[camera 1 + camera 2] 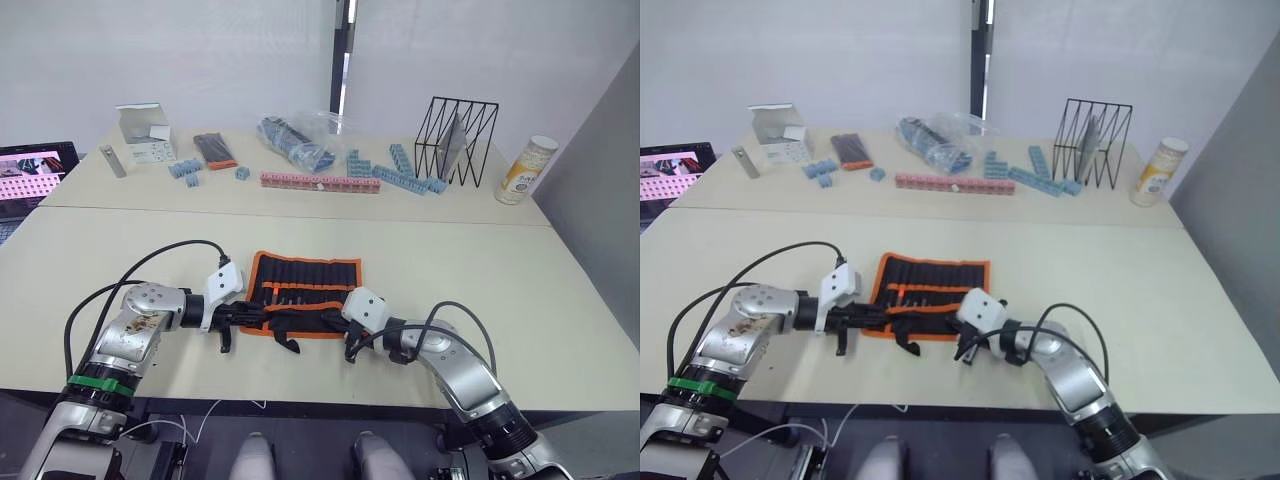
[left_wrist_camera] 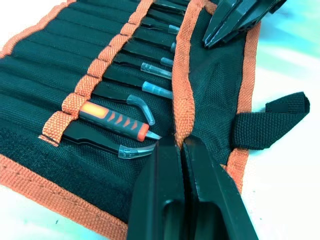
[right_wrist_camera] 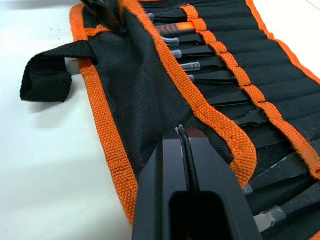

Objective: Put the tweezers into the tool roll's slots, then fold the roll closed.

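Observation:
The tool roll (image 1: 300, 292) lies open on the near table, black with orange edging. Several black tweezers (image 2: 135, 57) with clear tip caps sit in its slots (image 2: 80, 95), beside an orange-handled tool (image 2: 112, 117). The near flap (image 3: 135, 90) is partly lifted over the tweezer tips. My left gripper (image 1: 255, 314) is shut on the flap's orange edge at the roll's left end (image 2: 179, 144). At the right end my right gripper (image 1: 350, 335) is shut on the flap's fabric (image 3: 180, 132). The black strap (image 2: 270, 120) trails off the flap's near side.
On the far table stand a white box (image 1: 143, 132), a black pack with an orange end (image 1: 215, 149), blue blocks (image 1: 405, 172), a pink strip (image 1: 320, 181), a plastic bag (image 1: 295, 140), a wire rack (image 1: 458, 140) and a canister (image 1: 527, 169). A laptop (image 1: 35, 175) sits far left.

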Controlling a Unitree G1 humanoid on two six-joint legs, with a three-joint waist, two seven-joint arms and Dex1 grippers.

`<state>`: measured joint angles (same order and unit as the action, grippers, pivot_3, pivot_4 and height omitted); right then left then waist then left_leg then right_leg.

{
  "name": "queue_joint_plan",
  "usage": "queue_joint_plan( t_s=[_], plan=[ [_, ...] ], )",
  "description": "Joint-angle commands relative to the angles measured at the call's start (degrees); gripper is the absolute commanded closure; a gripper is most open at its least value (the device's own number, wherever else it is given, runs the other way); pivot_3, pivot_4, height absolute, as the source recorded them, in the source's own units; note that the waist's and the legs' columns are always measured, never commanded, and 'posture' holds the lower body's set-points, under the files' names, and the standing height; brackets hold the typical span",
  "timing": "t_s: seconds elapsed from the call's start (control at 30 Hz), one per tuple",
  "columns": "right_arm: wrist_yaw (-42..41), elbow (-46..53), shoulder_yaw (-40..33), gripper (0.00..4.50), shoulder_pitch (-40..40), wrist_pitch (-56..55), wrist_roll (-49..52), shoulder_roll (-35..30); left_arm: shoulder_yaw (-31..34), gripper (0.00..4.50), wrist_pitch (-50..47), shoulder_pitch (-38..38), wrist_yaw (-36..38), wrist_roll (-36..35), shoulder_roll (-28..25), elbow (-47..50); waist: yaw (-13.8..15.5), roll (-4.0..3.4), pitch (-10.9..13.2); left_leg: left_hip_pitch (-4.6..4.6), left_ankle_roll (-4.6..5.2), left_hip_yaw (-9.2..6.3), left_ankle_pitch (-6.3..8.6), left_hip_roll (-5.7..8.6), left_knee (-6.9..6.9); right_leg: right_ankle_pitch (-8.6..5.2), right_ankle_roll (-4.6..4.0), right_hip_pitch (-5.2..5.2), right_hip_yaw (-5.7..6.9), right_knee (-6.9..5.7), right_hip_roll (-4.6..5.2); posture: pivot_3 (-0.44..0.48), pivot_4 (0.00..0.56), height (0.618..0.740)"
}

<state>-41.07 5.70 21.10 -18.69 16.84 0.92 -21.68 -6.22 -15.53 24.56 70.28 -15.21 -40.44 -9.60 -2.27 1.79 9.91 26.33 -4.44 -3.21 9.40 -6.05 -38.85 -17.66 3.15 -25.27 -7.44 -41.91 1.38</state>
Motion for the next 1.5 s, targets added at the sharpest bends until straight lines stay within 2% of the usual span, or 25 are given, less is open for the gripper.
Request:
queue_joint_plan(
  t_s=[0.03,0.17,0.3,0.4,0.63,0.9,1.03,1.33,1.5],
  plan=[
    [0.2,-1.9,0.8,4.50,0.4,1.5,-1.8,-0.6,6.0,2.57,-1.0,0.7,0.8,-5.3,-1.4,4.6,-0.1,0.01,0.0,0.00,0.00,-0.01,0.00,0.00,0.00,0.00,0.00,0.00,0.00,0.00,0.00,0.000,0.150,0.663],
    [0.0,-1.6,0.7,4.50,0.1,2.4,-1.6,-0.6,8.6,1.31,-5.7,-0.3,2.5,-10.8,-1.8,8.3,-0.1,0.01,0.0,-0.01,0.00,0.00,0.00,0.00,0.00,0.00,0.00,0.01,0.00,0.01,0.01,0.000,0.150,0.663],
    [-0.2,-1.3,0.8,4.50,-0.4,3.3,-1.4,-0.5,6.5,1.31,-5.0,-2.4,1.1,-9.7,-0.1,9.5,-0.2,0.00,0.0,-0.02,-0.01,0.01,0.00,0.00,0.00,0.00,0.00,0.02,0.00,0.03,0.01,0.000,0.150,0.663],
    [-0.4,-0.9,0.8,4.50,-1.0,4.2,-1.3,-0.6,4.9,2.13,-4.2,-2.6,-2.0,-8.4,3.8,7.4,0.0,0.01,0.0,-0.01,0.00,0.00,0.00,0.00,-0.01,0.00,0.00,0.02,-0.01,0.04,0.00,0.000,0.150,0.663],
    [-0.7,1.4,0.2,4.50,-1.5,6.5,-0.7,-1.2,2.0,4.45,0.8,-0.9,-7.6,-1.7,9.0,-2.3,-0.1,0.02,0.0,-0.01,0.00,0.00,0.00,0.00,0.00,0.00,0.00,0.03,-0.01,0.10,0.00,0.000,0.150,0.663],
    [0.3,6.5,-2.0,4.50,-2.1,8.3,2.1,0.8,0.0,4.48,4.7,-0.6,-10.9,2.9,10.0,-6.8,0.1,0.01,0.0,0.01,0.00,0.00,0.00,0.01,0.02,0.00,0.00,0.05,-0.01,0.16,0.00,0.000,0.150,0.663],
    [2.9,9.9,-2.7,4.50,-2.3,8.4,4.9,6.5,-0.2,4.48,4.6,-0.4,-11.0,3.1,10.3,-6.3,-0.1,0.01,0.0,0.00,0.00,-0.01,0.00,0.01,0.03,0.00,0.01,0.04,-0.01,0.14,0.00,0.000,0.150,0.663],
    [13.7,0.6,2.0,4.50,-0.5,6.4,-3.5,13.3,-0.1,4.48,3.9,-0.1,-10.9,3.2,10.0,-5.4,0.0,0.01,0.0,0.00,-0.01,-0.01,0.00,0.01,0.03,0.01,0.00,0.04,-0.01,0.17,0.01,0.000,0.150,0.663],
    [16.0,0.4,-1.3,4.50,2.6,6.8,-3.9,11.0,0.3,4.48,4.3,0.2,-10.5,3.3,9.3,-5.8,0.0,0.01,0.0,0.00,-0.01,-0.02,0.01,0.01,0.02,0.00,0.01,0.05,-0.01,0.17,0.01,0.000,0.150,0.663]
  ],
)
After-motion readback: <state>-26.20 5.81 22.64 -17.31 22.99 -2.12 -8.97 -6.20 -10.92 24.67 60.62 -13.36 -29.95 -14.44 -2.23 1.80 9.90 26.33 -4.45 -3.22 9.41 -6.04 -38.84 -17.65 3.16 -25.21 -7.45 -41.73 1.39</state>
